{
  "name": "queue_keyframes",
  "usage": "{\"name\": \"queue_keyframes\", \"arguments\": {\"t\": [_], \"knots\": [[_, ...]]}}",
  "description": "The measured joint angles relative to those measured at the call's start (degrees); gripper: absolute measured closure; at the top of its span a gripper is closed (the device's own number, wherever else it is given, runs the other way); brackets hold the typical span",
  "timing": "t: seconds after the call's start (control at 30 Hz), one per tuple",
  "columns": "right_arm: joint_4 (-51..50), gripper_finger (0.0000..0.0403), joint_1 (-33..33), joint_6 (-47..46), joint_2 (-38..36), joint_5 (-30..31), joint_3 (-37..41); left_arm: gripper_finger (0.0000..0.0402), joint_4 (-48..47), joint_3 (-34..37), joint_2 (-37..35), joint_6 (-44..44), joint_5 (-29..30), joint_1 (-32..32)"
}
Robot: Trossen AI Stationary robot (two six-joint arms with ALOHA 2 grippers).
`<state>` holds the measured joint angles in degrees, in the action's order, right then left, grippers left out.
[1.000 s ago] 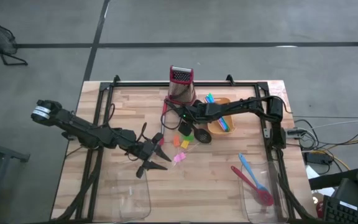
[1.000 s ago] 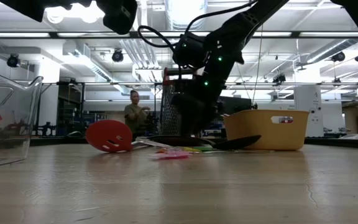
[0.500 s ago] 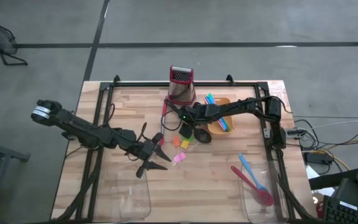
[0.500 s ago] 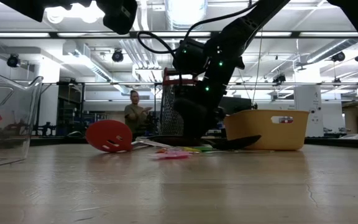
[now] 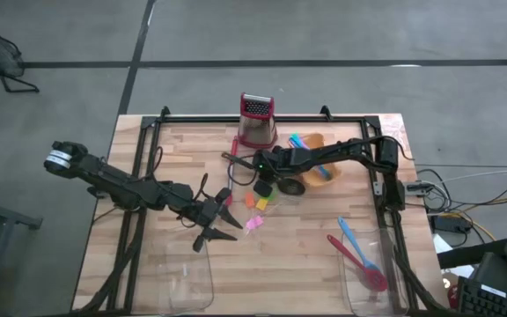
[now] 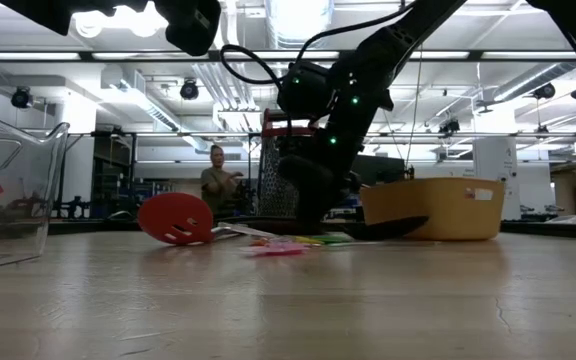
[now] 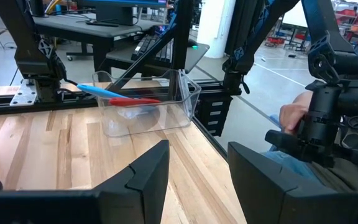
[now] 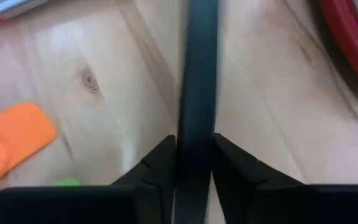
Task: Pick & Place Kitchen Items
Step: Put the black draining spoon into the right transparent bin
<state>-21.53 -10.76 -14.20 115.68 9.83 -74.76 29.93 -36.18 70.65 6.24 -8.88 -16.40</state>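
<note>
A black ladle (image 5: 290,186) lies mid-table with its bowl beside a yellow bowl (image 5: 322,170). My right gripper (image 5: 259,166) is shut on its handle. Near the handle are a red spatula (image 6: 175,218), a red-topped grater (image 5: 256,119), and small orange, yellow, green and pink pieces (image 5: 255,202) scattered on the wood. My left gripper (image 5: 219,222) hovers open just to the near-left of those pieces, with nothing between its fingers (image 7: 143,175). My right gripper pinches the ladle's thin black handle (image 8: 197,93) between its two fingers (image 8: 157,163), nearer the bowl end. The fingers come from above, slanting in from the table's right. The handle runs straight on past the fingertips, close above the wood.
Two clear trays stand at the near edge. The right one (image 5: 370,264) holds a red and a blue spoon; the left one (image 5: 183,280) is near my left arm. Blue and other coloured sticks lie in the yellow bowl. A person stands far behind the table.
My right gripper has shut on the ladle's handle and taken hold. The ladle has shifted a little toward the far edge, its bowl rising slightly. The yellow bowl beside it has been nudged toward the table's right.
</note>
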Motion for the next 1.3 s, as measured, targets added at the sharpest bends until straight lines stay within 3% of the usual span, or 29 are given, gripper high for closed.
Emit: {"name": "queue_keyframes", "arguments": {"t": [0.37,0.57,0.93,1.3], "knots": [[-0.25,0.0333,0.20,1.12,-0.45,0.09,-1.10,0.0232,0.02,0.00,0.00,0.00,0.00,0.00],[-2.90,0.0333,2.28,0.75,-2.20,-4.33,-3.51,0.0232,0.00,0.00,0.00,0.00,0.00,0.00],[-10.66,0.0333,8.72,-5.56,-14.61,-3.68,-3.98,0.0232,-0.07,0.00,0.00,0.24,-0.02,-0.01],[-23.99,0.0331,19.48,-15.48,-26.46,8.07,-3.82,0.0232,-0.02,0.00,0.00,0.24,-0.02,-0.01]]}}
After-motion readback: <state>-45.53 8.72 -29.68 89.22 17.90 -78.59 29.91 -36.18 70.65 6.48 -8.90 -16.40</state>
